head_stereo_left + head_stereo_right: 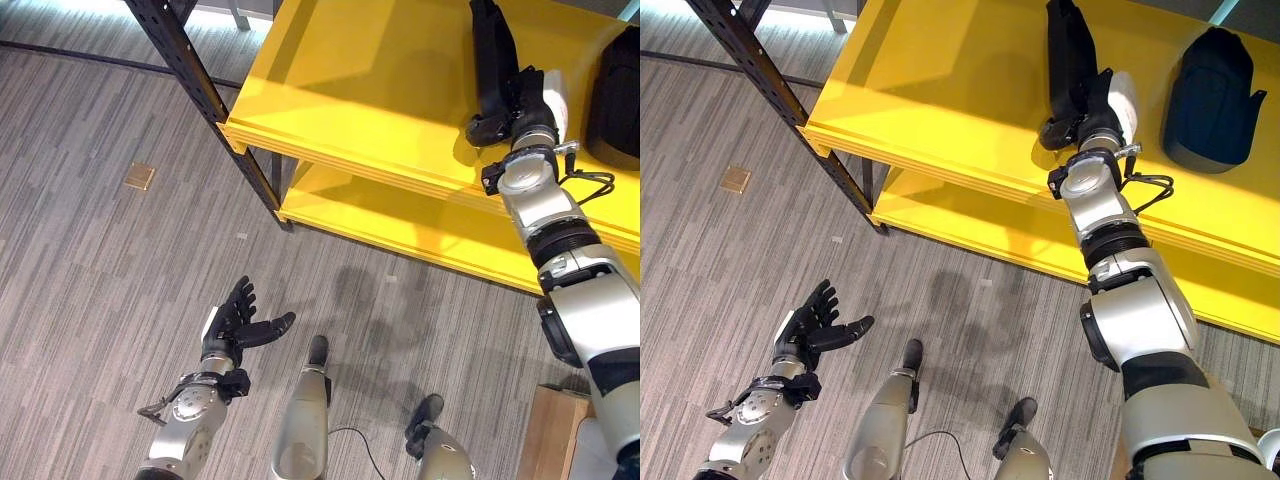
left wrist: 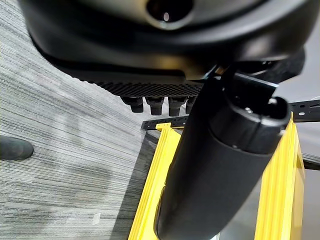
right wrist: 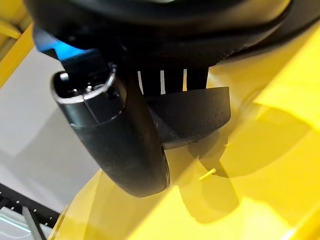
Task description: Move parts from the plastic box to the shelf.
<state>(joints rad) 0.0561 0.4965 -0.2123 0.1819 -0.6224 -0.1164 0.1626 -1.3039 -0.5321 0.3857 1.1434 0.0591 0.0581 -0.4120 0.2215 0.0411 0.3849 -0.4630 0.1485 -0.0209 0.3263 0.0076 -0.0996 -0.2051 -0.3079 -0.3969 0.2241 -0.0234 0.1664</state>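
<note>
A long black part (image 1: pixel 493 50) lies on the top board of the yellow shelf (image 1: pixel 350 90). My right hand (image 1: pixel 520 105) is at its near end, fingers curled round it; the right wrist view shows the part (image 3: pixel 195 115) between the thumb (image 3: pixel 120 140) and the fingers. A second, rounder black part (image 1: pixel 1212 95) rests on the same board to the right. My left hand (image 1: pixel 235 325) hangs low over the floor at the lower left, fingers spread, holding nothing.
The shelf has a lower yellow board (image 1: pixel 400 225) and a black perforated upright (image 1: pixel 200 90) at its left corner. A small brass plate (image 1: pixel 139 176) is set in the grey floor. A wooden box corner (image 1: pixel 555 430) shows at the lower right.
</note>
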